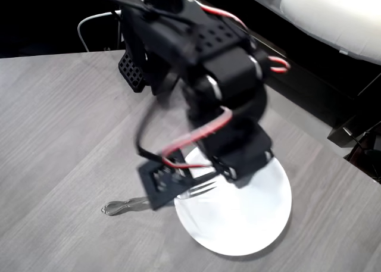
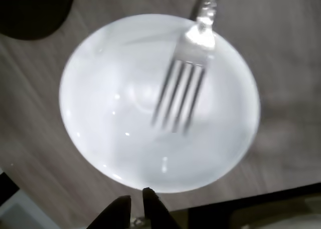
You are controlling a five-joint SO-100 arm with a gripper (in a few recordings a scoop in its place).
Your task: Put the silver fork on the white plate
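Overhead view: black arm over grey wood-grain table [image 1: 53, 135]; gripper [image 1: 178, 185] sits above the white plate [image 1: 250, 218], shut and empty, the silver fork [image 1: 128, 205] lying across the plate's left rim — handle out over the table, tines over the plate.

Wrist view: fork [image 2: 183, 91] tines blurred, above the plate [image 2: 110, 113] centre; fingertips [image 2: 150, 204] at bottom edge — nearly together.

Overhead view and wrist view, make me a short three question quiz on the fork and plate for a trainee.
1. True or false: in the wrist view, the tines of the silver fork are over the white plate.
2. In the overhead view, the fork's handle end is over: A the plate, B the grey table, C a bowl.
3. Fill in: the fork has ___ tines.
Key: 1 true; 2 B; 3 four.
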